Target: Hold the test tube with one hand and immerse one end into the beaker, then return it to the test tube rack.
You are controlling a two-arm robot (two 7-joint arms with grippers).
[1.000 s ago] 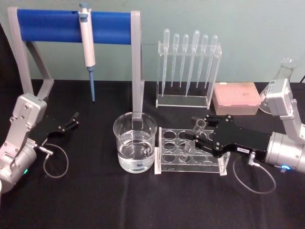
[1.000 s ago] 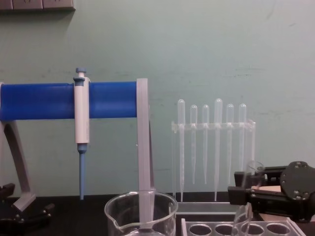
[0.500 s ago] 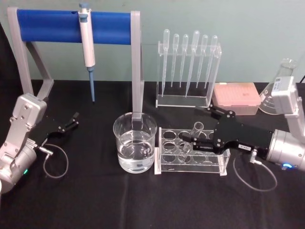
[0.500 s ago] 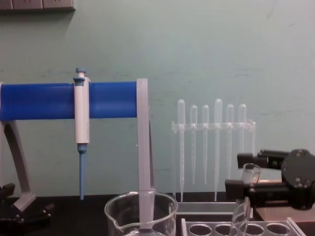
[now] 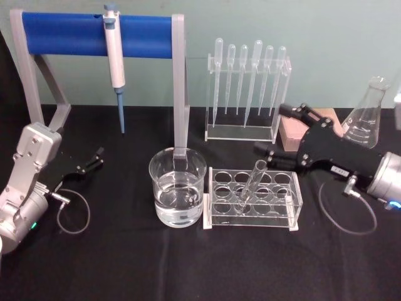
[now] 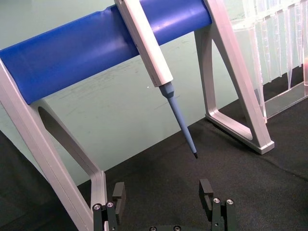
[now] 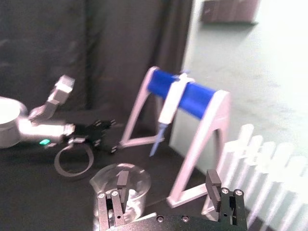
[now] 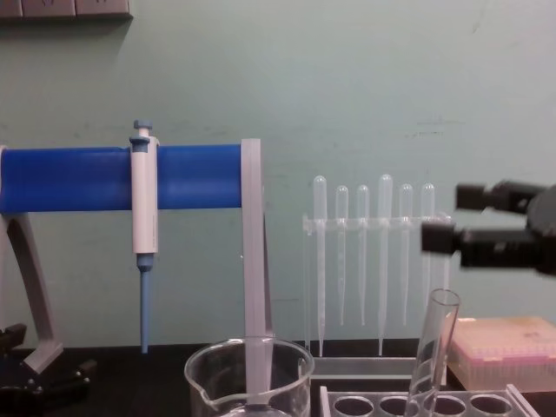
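The test tube (image 5: pixel 250 183) stands leaning in a hole of the clear rack (image 5: pixel 279 212), its flared rim up; in the chest view the test tube (image 8: pixel 432 349) rises above the rack. The beaker (image 5: pixel 177 195), part full of clear liquid, stands just left of the rack, and its rim shows as beaker (image 8: pixel 249 372). My right gripper (image 5: pixel 271 130) hangs open above and to the right of the tube, touching nothing; it shows high at the right as right gripper (image 8: pixel 447 217) and as right gripper (image 7: pixel 167 185). My left gripper (image 5: pixel 94 159) rests open at the far left, also left gripper (image 6: pixel 162 192).
A blue-barred stand (image 5: pixel 94 34) holding a pipettor (image 5: pixel 114 56) spans the back left, one leg just behind the beaker. A rack of plastic pipettes (image 5: pixel 247 91), a pink tip box (image 5: pixel 289 132) and a glass flask (image 5: pixel 365 119) stand behind the tube rack.
My right gripper has opened off the test tube, risen and drawn back to the right. The tube now stands free in the rack. The left arm has not moved.
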